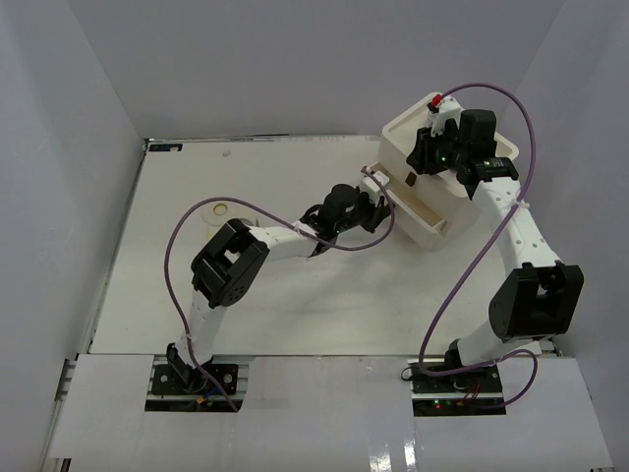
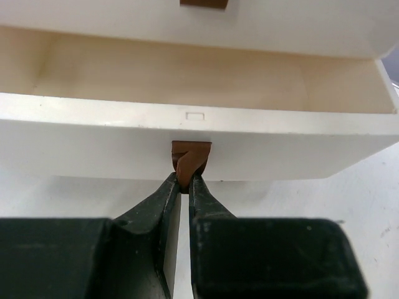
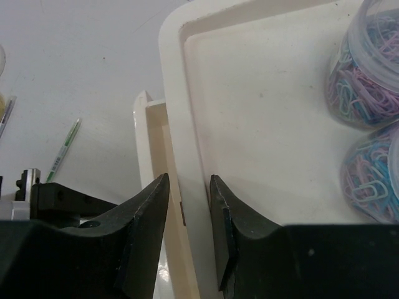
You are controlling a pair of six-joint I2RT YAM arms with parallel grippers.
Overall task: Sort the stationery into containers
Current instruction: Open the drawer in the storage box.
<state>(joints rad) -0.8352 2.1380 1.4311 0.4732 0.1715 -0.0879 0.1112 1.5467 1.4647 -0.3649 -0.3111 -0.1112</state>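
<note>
The white box (image 1: 491,147) stands at the back right, and its tray top (image 3: 262,106) holds two round jars of coloured paper clips (image 3: 369,68). One drawer (image 1: 418,211) is pulled out toward the table's middle, and its inside (image 2: 174,78) looks empty. My left gripper (image 2: 185,182) is shut on that drawer's brown handle (image 2: 192,152). My right gripper (image 3: 187,187) is over the box's front rim (image 3: 181,131), one finger inside the tray and one outside, still part open. A green pen (image 3: 62,149) lies on the table. A flat white tape ring (image 1: 218,209) lies at the left.
The table is walled by white panels on three sides. The left arm (image 1: 285,241) reaches across the middle of the table to the drawer. Purple cables loop over both arms. Another drawer's handle (image 2: 204,2) shows above the open one.
</note>
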